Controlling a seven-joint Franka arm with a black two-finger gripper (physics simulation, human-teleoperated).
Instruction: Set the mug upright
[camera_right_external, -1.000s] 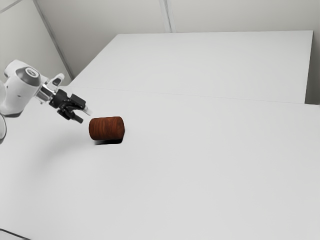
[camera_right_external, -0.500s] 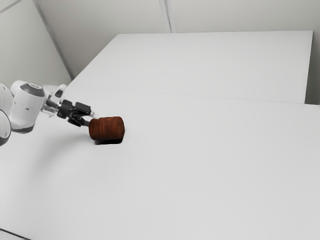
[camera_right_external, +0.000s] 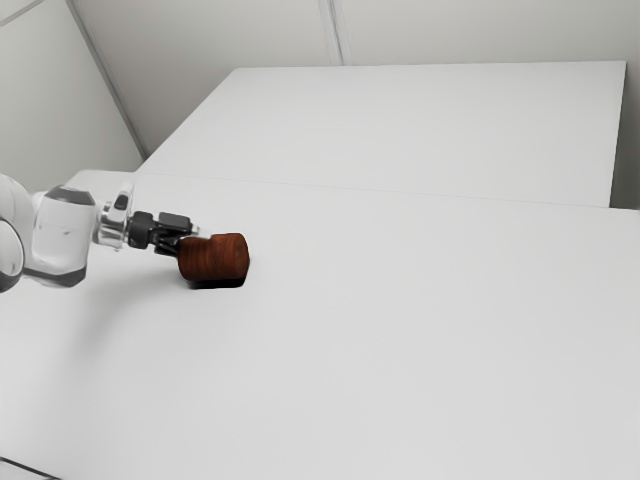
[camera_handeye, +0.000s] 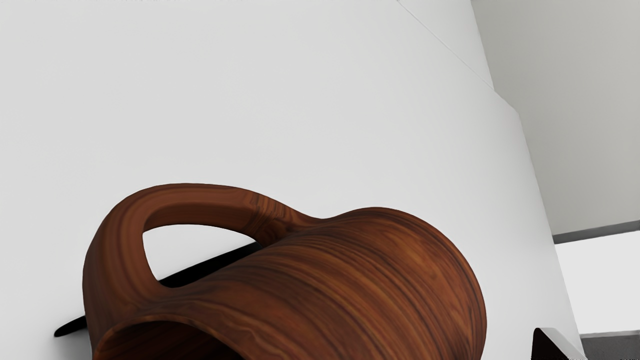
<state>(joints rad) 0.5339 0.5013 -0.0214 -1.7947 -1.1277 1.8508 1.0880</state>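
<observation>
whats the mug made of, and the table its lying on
The mug looks like reddish-brown wood with a smooth, low-sheen finish: dark grain streaks run over its body and handle. The table is plain white and matt, with no grain or pattern, so perhaps laminate or painted board; the look doesn't settle which.

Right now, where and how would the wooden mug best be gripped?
Probably by the rim, coming from the mouth end, the gripper straddling the wall, inside and outside: the mug lies on its side, its open mouth towards the gripper, its wall thin enough to pinch.
</observation>
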